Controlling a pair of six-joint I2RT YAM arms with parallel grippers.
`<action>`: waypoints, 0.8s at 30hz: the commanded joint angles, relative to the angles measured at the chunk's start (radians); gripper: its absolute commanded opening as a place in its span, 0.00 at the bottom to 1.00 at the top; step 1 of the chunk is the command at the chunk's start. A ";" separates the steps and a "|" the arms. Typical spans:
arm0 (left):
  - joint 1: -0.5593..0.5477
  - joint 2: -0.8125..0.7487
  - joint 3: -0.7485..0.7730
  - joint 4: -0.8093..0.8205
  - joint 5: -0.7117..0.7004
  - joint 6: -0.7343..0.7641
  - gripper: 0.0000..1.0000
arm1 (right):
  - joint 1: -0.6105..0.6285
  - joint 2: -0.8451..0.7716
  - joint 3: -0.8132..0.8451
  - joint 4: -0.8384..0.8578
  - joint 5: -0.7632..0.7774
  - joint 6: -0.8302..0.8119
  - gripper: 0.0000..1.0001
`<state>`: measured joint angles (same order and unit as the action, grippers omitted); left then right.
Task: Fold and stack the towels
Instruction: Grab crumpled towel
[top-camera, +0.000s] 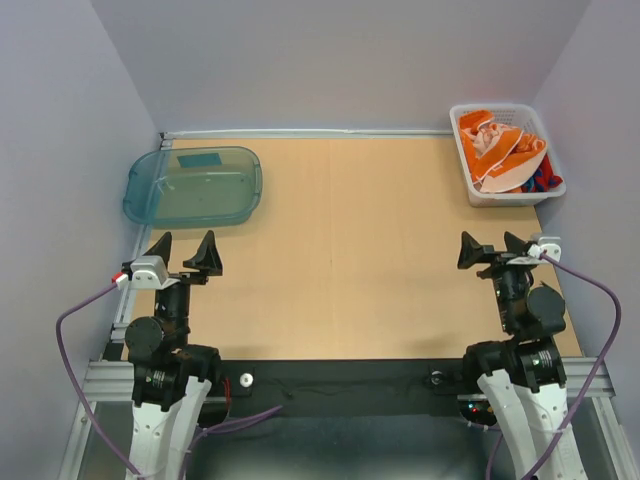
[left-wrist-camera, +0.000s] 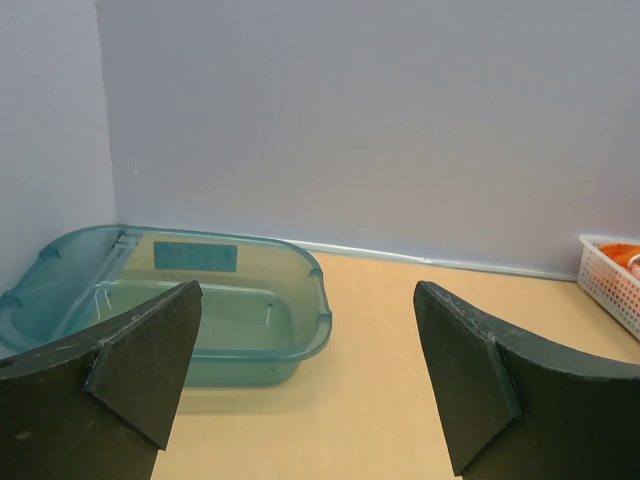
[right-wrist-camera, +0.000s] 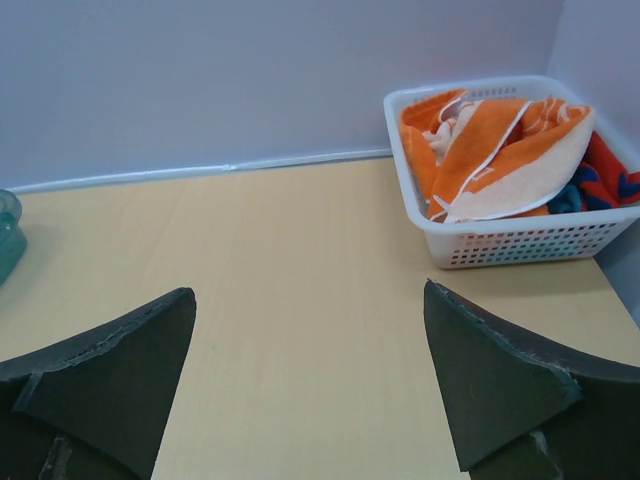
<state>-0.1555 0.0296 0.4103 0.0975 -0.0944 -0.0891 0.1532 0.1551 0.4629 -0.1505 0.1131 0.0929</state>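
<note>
Noted: left gripper (top-camera: 184, 252) spread wide, nothing held. A teal tray (top-camera: 140, 200) is seen just ahead of it. The right gripper (top-camera: 492, 250) is likewise spread wide, nothing gripped. The towels (top-camera: 505, 152), orange uppermost, are heaped in a white basket (top-camera: 510, 197), ahead and rightward of the right gripper, well apart.

Open tabletop (top-camera: 340, 250) centre, tray (top-camera: 140, 205) far-left, basket (top-camera: 505, 196) far-right, walls (top-camera: 350, 60) seemingly close

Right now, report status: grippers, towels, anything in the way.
Left gripper open, empty. Right gripper open, empty. Towels heaped in basket, none folded. Nothing between right gripper and basket.
</note>
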 joint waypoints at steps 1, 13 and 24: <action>-0.004 -0.010 0.007 0.057 -0.011 0.019 0.99 | 0.008 -0.002 0.045 0.014 0.063 0.020 1.00; -0.004 -0.016 0.024 0.028 -0.050 -0.020 0.99 | 0.008 0.263 0.190 0.008 0.075 0.090 1.00; -0.012 -0.062 0.027 -0.002 -0.125 -0.049 0.99 | 0.005 0.949 0.620 -0.034 0.440 0.137 1.00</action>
<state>-0.1577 0.0151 0.4103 0.0662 -0.1802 -0.1295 0.1535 0.9627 0.9771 -0.1780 0.3805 0.2100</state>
